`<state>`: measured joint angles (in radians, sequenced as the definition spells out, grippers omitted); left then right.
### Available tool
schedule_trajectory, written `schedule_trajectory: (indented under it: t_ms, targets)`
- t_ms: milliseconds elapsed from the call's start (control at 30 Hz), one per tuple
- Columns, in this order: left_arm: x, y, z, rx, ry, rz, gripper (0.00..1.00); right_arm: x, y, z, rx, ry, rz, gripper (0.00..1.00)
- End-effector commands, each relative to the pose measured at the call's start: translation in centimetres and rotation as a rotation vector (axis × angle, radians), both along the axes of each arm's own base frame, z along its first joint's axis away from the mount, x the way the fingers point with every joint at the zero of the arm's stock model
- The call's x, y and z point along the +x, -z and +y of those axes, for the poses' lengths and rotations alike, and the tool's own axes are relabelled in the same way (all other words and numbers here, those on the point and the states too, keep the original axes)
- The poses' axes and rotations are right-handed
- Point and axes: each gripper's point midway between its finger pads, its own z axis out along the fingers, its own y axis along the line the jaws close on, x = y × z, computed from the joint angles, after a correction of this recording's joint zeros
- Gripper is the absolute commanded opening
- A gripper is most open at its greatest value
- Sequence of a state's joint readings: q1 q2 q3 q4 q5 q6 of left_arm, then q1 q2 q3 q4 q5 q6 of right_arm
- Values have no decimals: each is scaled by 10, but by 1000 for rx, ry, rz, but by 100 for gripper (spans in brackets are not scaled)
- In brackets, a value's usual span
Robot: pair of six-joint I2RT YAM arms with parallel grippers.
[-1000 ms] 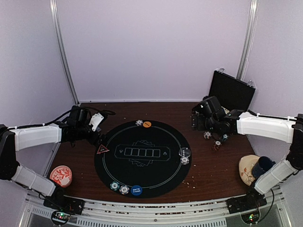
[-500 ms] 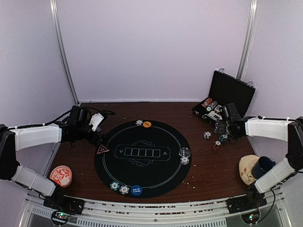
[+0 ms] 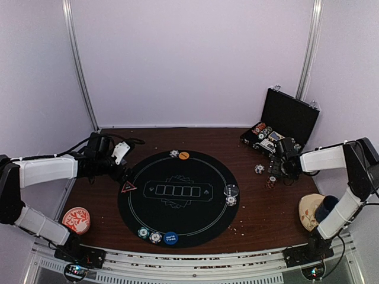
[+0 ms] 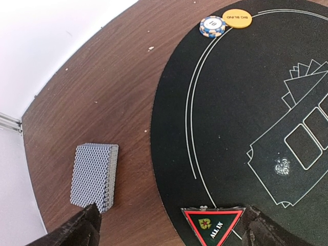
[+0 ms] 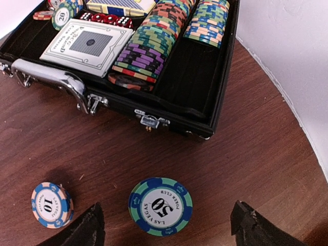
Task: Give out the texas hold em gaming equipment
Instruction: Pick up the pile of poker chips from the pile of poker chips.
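My right gripper hangs open over the wood. A green-and-blue 50 chip lies flat between its fingers, touched by neither. A blue-and-orange 10 chip lies to its left. From above, the right gripper sits among loose chips in front of the case. My left gripper is open at the mat's left edge, straddling the red triangle marker. The grey-blue card deck lies beside its left finger. A 10 chip and an orange button rest at the mat's far rim.
The round black mat carries chips and a black button at its right, and chips with a blue button at its near edge. An open black case holds chip rows, cards and dice. A red-white dish stands near left; a dark cup near right.
My right arm has swung right and back from the mat side to the loose chips in front of the case, and its jaws have narrowed slightly. The left arm has not moved.
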<state>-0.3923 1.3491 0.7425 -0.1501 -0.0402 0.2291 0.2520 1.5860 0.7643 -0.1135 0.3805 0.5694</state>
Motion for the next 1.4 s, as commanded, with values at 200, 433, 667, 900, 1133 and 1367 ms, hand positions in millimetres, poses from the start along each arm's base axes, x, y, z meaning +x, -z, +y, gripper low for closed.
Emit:
schedule_trajectory:
  t_ms: [200,433,667,900,1133,1367]
  targets:
    - [13,-13,-4,-34,-6,-42,98,21,-2,-9,41,46,-50,82]
    - [13,-13,-5,-35,-4,-42,98,27,9,-8,47,45,-28,79]
    - [13,-14,-5,-37,-3,-43,98,26,12,-9,46,47,-23,73]
    - [13,-15,-5,-38,-2,-43,98,27,20,-6,56,30,0,69]
    - [13,-14,-5,-38,0,-43,98,28,20,-6,56,31,-4,62]
    - [13,-15,-5,-40,-1,-43,98,27,20,-6,54,31,-4,52]
